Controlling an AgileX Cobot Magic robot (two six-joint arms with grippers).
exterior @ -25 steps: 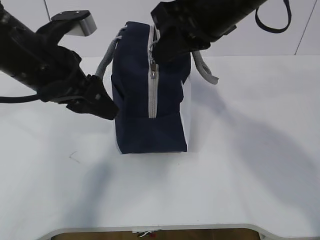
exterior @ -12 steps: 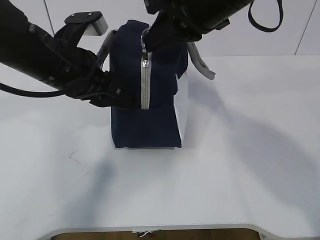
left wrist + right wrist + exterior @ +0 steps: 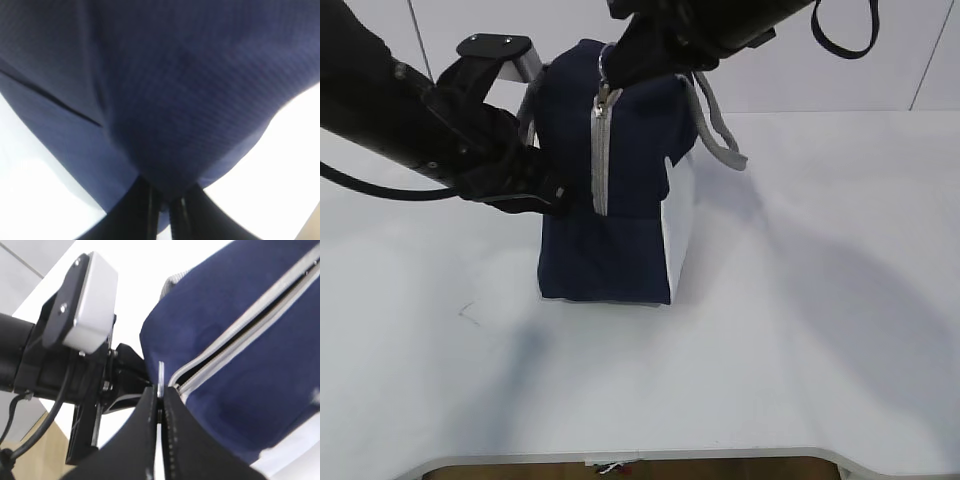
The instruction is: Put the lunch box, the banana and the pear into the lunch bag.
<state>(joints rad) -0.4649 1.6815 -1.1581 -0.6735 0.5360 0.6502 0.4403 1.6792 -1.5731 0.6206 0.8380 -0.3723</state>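
The navy lunch bag [image 3: 620, 230] stands on the white table, its grey zipper [image 3: 599, 160] running down the near end and a grey handle [image 3: 720, 135] hanging to the right. My right gripper [image 3: 607, 72] is shut on the zipper's ring pull [image 3: 160, 375] at the bag's top; behind it the zipper gapes open [image 3: 240, 335]. My left gripper [image 3: 560, 195] is shut on a fold of the bag's navy fabric [image 3: 167, 192] on its left side. The lunch box, the banana and the pear are out of view.
The white table [image 3: 800, 330] lies bare around the bag, with its front edge [image 3: 620, 455] near the bottom of the exterior view. A small dark mark [image 3: 468, 315] is on the table at the left. Both black arms reach in to the bag.
My left gripper has moved right and closed on the bag's left side. My right gripper has drawn the zipper pull up and left, and the bag has swung so more of its white side shows.
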